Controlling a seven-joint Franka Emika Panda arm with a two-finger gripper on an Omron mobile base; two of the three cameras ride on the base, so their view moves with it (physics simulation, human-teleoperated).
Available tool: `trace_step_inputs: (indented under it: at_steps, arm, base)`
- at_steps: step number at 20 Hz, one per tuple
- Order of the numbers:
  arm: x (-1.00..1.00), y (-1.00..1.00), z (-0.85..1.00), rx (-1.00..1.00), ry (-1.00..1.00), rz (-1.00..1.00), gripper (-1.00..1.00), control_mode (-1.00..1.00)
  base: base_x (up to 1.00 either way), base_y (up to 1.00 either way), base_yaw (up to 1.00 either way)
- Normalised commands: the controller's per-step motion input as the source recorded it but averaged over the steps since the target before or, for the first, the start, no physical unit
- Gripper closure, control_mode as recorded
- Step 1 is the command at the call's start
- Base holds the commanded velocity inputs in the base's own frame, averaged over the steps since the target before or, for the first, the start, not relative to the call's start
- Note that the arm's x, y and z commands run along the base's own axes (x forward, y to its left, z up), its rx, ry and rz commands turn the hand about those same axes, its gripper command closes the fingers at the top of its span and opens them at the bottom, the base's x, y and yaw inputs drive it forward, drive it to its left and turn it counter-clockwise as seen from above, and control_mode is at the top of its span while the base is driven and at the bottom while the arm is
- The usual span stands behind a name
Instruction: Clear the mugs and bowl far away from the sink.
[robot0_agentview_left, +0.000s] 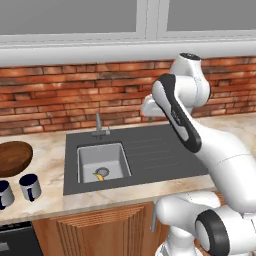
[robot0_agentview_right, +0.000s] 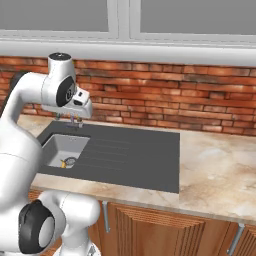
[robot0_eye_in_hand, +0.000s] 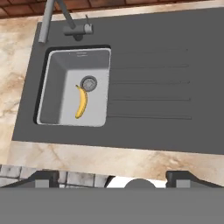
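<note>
In the left base view the picture's left edge cuts off the bowl (robot0_agentview_left: 14, 158) and the nearer mug (robot0_agentview_left: 5, 194). The arm hides part of the end effector there — its jaws cannot be judged. The banana (robot0_agentview_left: 100, 175) in the sink (robot0_agentview_left: 100, 161) shows only partly — the basin's front wall covers the rest.

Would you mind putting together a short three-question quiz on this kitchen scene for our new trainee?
1. True or false: a banana lies inside the sink basin.
2. Multiple choice: in the left base view, the bowl and the two mugs stand on the counter
A. left of the sink
B. on the drainboard
C. inside the basin
3. Fill in: the faucet stands between the basin and the ____ wall.

Key: 1 true; 2 A; 3 brick.
</note>
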Motion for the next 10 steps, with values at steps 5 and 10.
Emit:
trace_step_inputs:
  at_steps: [5,10]
  arm:
    - [-0.30,1.00,-0.08,0.06,0.00,0.00,-1.00,-1.00]
    - [-0.34,1.00,-0.05,0.00,0.00,0.09,-1.00,-1.00]
  base:
    - [0.00,0.00,0.00]
    - [0.00,0.00,0.00]
